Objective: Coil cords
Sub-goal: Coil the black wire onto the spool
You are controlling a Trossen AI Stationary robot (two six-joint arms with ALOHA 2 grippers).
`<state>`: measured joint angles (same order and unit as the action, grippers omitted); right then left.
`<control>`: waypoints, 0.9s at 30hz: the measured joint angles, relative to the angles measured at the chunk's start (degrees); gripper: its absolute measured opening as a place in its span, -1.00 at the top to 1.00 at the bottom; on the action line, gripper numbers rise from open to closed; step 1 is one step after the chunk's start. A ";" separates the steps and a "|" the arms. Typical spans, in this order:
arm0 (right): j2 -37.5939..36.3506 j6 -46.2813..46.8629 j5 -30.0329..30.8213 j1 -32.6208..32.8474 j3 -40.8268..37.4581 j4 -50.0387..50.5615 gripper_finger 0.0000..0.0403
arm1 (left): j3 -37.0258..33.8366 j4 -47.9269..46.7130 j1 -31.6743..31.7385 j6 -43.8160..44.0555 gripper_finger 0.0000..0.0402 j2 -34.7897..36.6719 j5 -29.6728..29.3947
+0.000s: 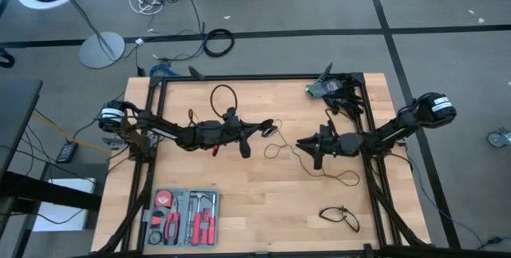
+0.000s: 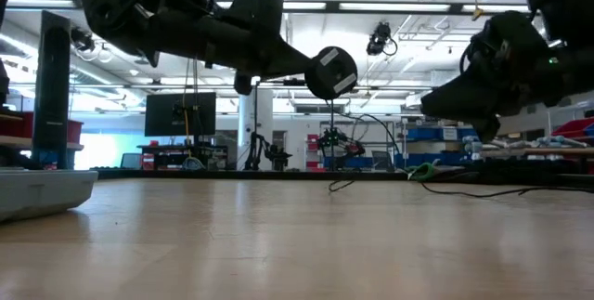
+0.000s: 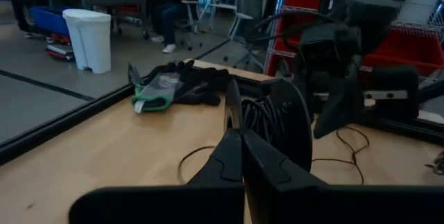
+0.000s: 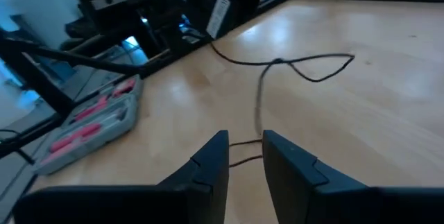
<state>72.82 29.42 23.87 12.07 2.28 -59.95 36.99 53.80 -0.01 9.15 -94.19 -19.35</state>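
Right claw (image 4: 244, 156) slightly parted above long cord (image 4: 258, 106); left claw (image 3: 241, 148) closed, grip unclear.

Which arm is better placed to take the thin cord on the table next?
Probably the right. Its gripper hangs directly over the thin cord, fingers slightly apart. The left gripper sits farther away with fingers together.

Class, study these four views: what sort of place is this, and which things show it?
Probably a robotics lab or workshop. A wooden workbench carries a tool tray and thin cords; red storage shelving and a white bin stand on the open floor beyond.
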 joint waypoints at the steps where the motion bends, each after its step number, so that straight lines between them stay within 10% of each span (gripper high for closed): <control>1: 0.02 -0.03 0.34 -0.32 -0.15 0.03 0.56 | 0.17 0.07 0.00 0.01 1.00 0.00 -0.11; 8: 0.17 0.39 0.41 -0.96 -0.19 0.07 0.57 | 0.22 0.23 0.02 -0.11 1.00 0.00 -1.36; 17: 0.20 0.40 0.42 -0.98 -0.17 0.03 0.58 | 0.20 3.48 1.53 -0.76 1.00 0.00 11.02; 27: 0.22 0.43 0.42 -0.98 -0.17 0.05 0.58 | 0.20 2.62 1.57 -0.93 1.00 0.00 2.41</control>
<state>73.03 29.85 24.29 11.09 2.11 -59.90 37.19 56.42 1.56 8.22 -94.19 -16.94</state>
